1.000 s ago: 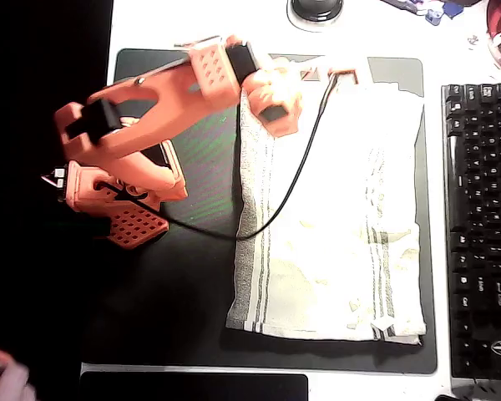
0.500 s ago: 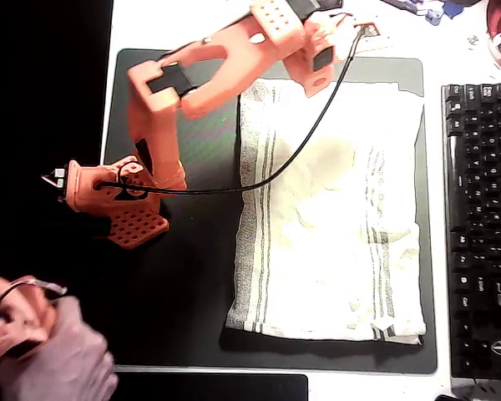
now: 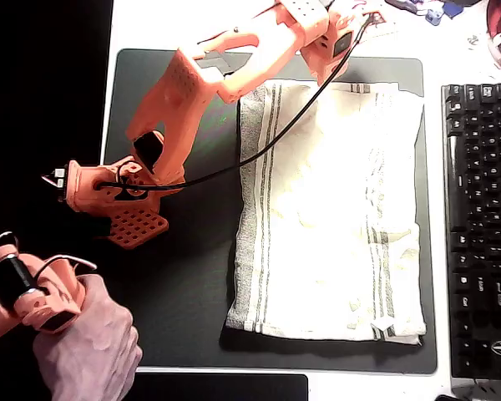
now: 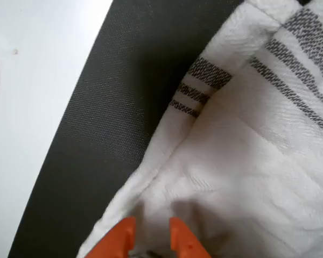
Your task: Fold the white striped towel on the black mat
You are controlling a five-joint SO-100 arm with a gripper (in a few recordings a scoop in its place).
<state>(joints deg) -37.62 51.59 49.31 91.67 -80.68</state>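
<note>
On the black mat (image 3: 175,317) the white striped towel (image 3: 334,217) lies unfolded; my arm has swung to its far edge, my gripper (image 4: 151,236) narrowly parted, holding nothing, ready to pinch.

White striped towel (image 3: 330,209) lies flat — unfolded — on black mat (image 3: 175,284).

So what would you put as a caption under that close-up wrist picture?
Orange gripper, its jaws slightly parted, poised over the edge of the white striped towel on the black mat.
</note>
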